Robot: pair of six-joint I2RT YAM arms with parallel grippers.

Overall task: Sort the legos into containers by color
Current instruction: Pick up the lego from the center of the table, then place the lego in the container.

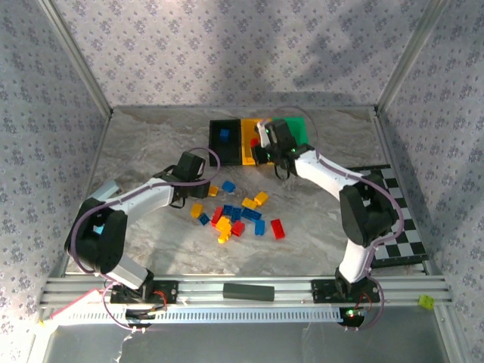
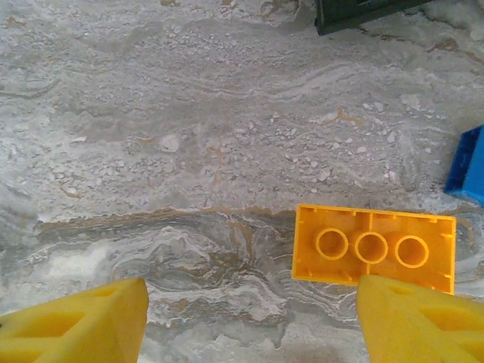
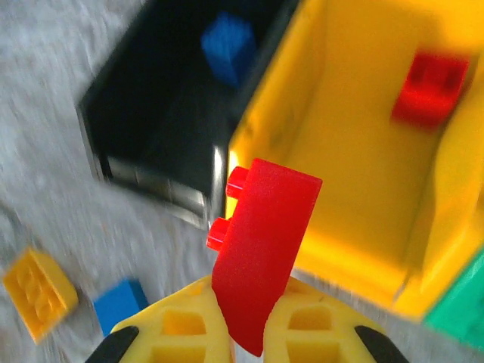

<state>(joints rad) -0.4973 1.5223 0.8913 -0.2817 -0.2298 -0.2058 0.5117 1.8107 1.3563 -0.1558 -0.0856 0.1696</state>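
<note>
My right gripper (image 3: 249,306) is shut on a red lego (image 3: 263,242), which sticks up tilted between its yellow fingers, over the yellow-orange container (image 3: 355,159). That container holds one red lego (image 3: 429,87). The black container (image 3: 151,121) beside it holds a blue lego (image 3: 229,47). A corner of the green container (image 3: 461,310) shows at the right. My left gripper (image 2: 249,325) hangs open over bare table, and an upturned yellow lego (image 2: 374,248) lies just ahead of its right finger. From above, several legos (image 1: 238,215) lie scattered mid-table.
A blue lego (image 2: 469,166) sits at the right edge of the left wrist view. A yellow lego (image 3: 39,291) and a blue one (image 3: 121,302) lie on the table near the black container. A checkered board (image 1: 401,219) lies right, a flat black bar (image 1: 248,292) near the front rail.
</note>
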